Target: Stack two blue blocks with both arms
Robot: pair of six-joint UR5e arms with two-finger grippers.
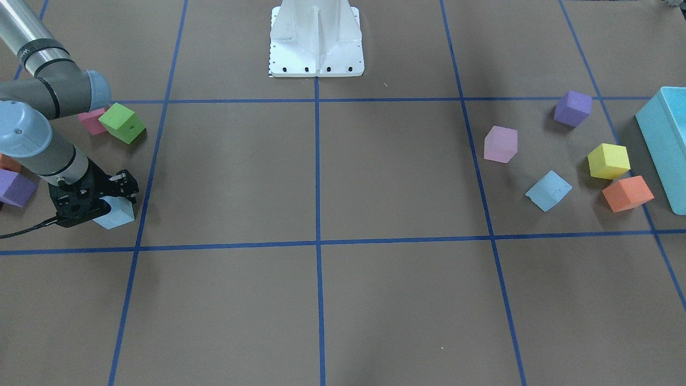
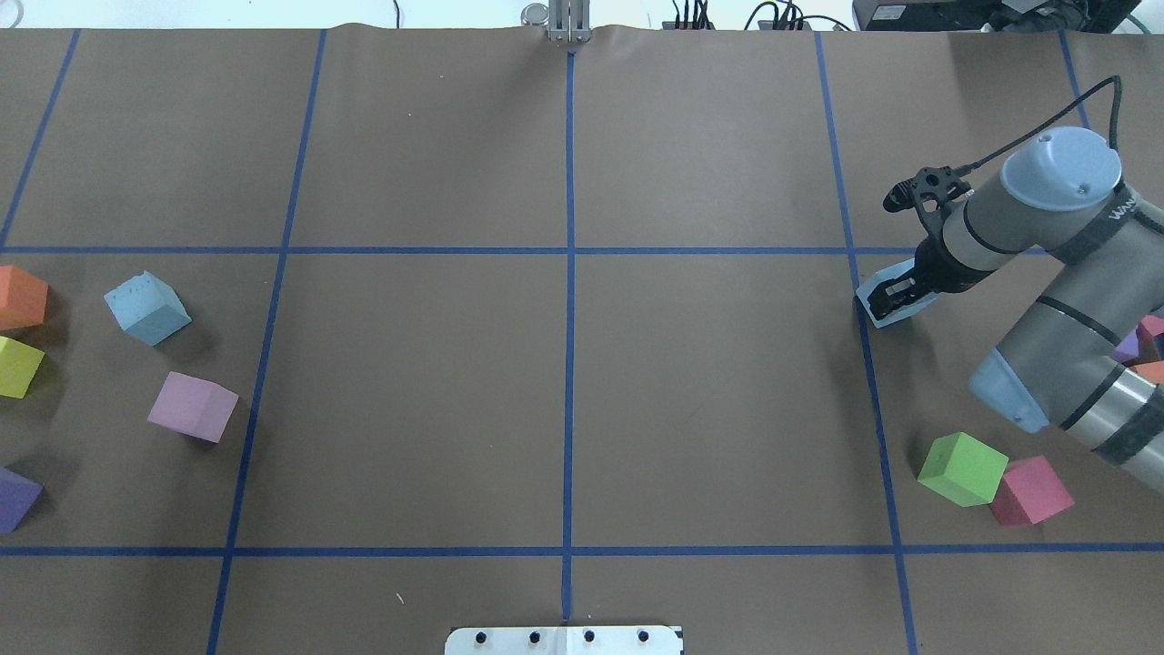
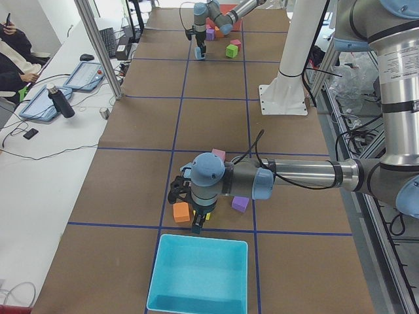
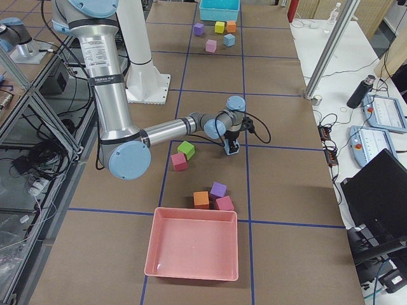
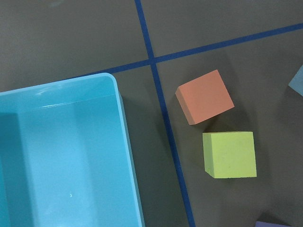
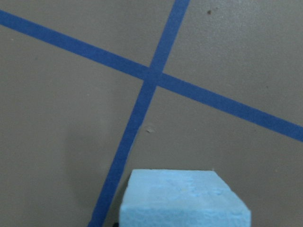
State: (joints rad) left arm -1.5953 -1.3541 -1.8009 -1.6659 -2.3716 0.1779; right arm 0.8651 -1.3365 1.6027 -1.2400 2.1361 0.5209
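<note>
**Bench** (image 2: 564, 409): brown surface divided into squares by blue tape lines (image 2: 570, 364).

**Right arm** (image 2: 1073, 300): reaches in over the robot's right side of the bench.

**Right hand** (image 2: 891, 296): points down, with its fingers closing on a blue block (image 2: 880, 314).
- The block is just beside a tape line, near a tape crossing.
- The right wrist view shows the block's top face at the bottom edge, with the crossing beyond it.
- I cannot tell whether the block rests on the bench or hangs just clear of it.

**Loose blue block** (image 2: 146, 307): lies free on the robot's left side, well apart from the one at the right hand. Its neighbours:
- pale pink cube (image 2: 192, 407), near
- orange cube (image 2: 18, 297), near
- yellow cube (image 2: 16, 366), near
- purple cube (image 2: 14, 498), farther off

**Left arm** (image 3: 294, 173): stretches across the cube cluster in the left-end view.

**Left hand** (image 3: 198, 222): hangs high above the orange cube and the teal box (image 3: 200, 239).
- I cannot tell whether its fingers are spread or pressed together.
- The left wrist view looks down on a corner of the box, with the orange cube and the yellow cube just past a tape line.

**Right-side lot:**
- green cube (image 2: 962, 468), touching a red-pink cube (image 2: 1030, 491)
- three more cubes, grouped just beside a pink tray (image 4: 194, 211)
</note>
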